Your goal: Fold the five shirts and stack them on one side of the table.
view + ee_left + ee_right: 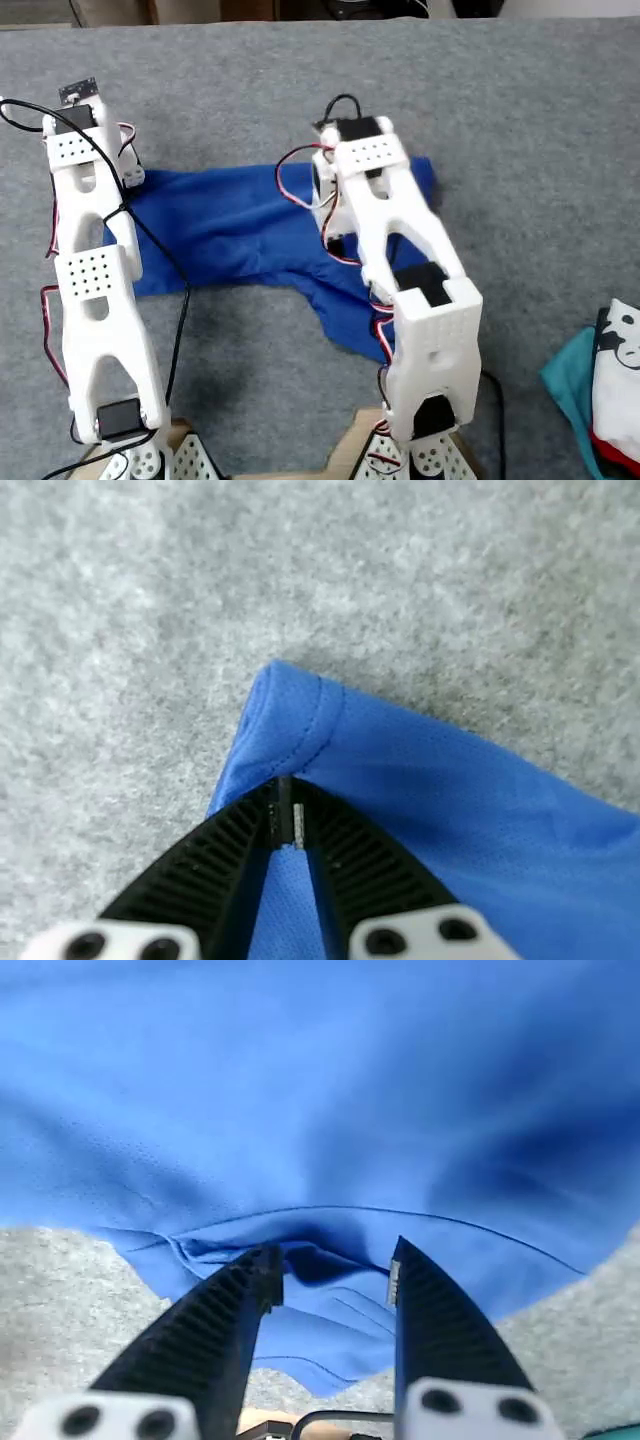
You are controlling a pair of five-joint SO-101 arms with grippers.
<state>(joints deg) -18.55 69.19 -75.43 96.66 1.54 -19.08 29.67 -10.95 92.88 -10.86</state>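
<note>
Grey table (520, 120): L end effector (286, 825) pinches blue shirt (450, 800).

We have one fixed camera set high above the near edge, over the two arm bases. It looks steeply down and toward the far side, wide enough to take in the grey tabletop (520, 120), the left arm (90, 280) and the right arm (400, 220). Our left wrist camera rides just behind the left gripper (287, 815) and looks along its fingers, very close on the tabletop and one corner of the blue shirt (420, 780). Our right wrist camera sits likewise behind the right gripper (330, 1260), a little farther from the cloth. All three views share that shirt, and the left wrist's corner is its far-left one in the high view.
</note>
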